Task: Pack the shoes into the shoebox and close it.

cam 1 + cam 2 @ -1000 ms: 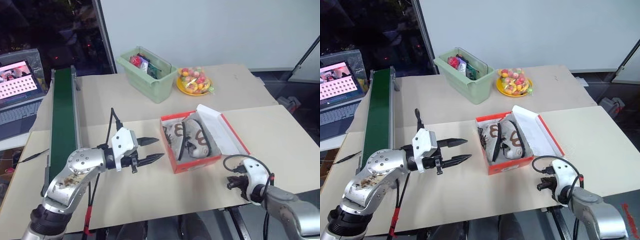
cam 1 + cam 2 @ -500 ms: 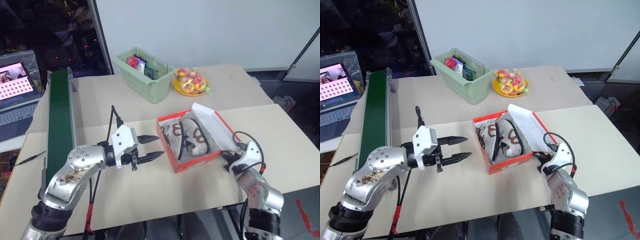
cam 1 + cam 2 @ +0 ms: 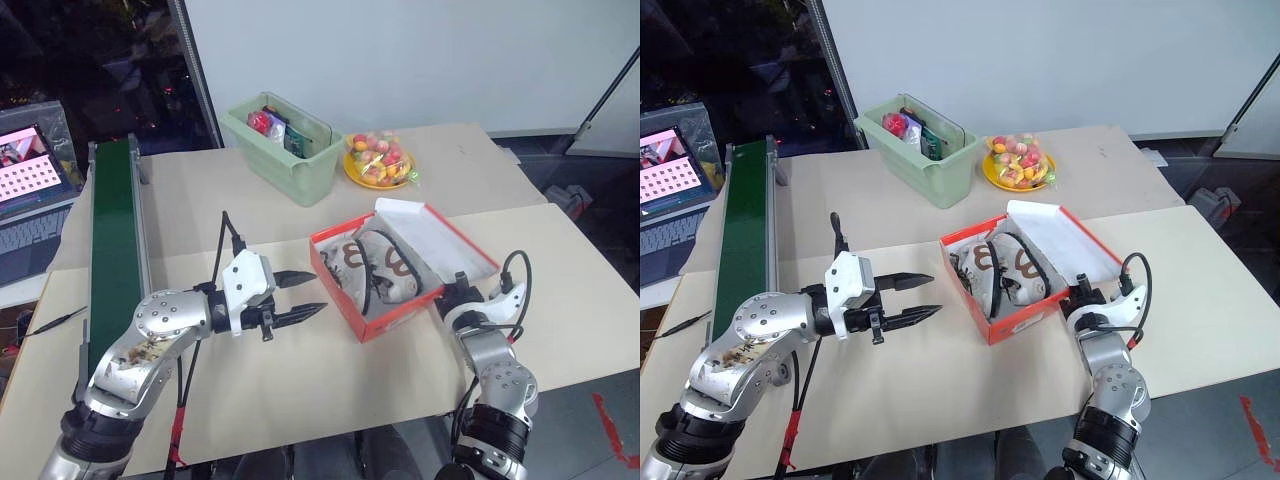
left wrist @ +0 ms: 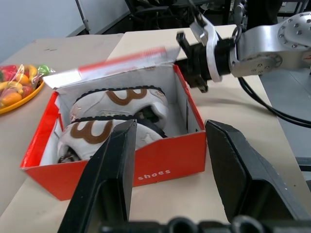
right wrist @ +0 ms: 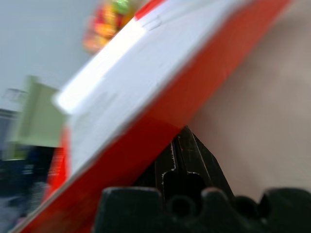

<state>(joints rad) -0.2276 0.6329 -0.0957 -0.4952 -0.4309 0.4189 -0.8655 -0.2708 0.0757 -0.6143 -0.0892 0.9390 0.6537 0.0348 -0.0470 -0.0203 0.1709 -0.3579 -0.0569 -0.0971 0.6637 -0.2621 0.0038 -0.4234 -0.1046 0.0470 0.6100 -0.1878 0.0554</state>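
Observation:
The red shoebox [image 3: 372, 312] stands open on the table with both off-white shoes [image 3: 385, 272] lying side by side inside. Its lid [image 3: 432, 236], white inside, is hinged at the box's right side and tilts up. My right gripper [image 3: 447, 297] is shut, its fingers [image 5: 182, 154] pressed under the lid's red outer edge [image 5: 146, 131]. My left gripper [image 3: 318, 292] hovers open a short way left of the box, pointing at it with nothing between its fingers [image 4: 111, 179]. The left wrist view shows the shoes [image 4: 116, 116] in the box and the right gripper [image 4: 194, 65] behind it.
A pale green bin [image 3: 285, 140] of packets and a yellow plate of fruit [image 3: 378, 163] stand at the back. A green conveyor belt [image 3: 112, 250] runs along the left, a laptop [image 3: 35, 165] beyond it. The table's front edge lies close below both arms.
My right arm has swung up from the table's front edge, rolled, and come under the lid's outer edge. The lid now stands higher. The left gripper has stayed put.

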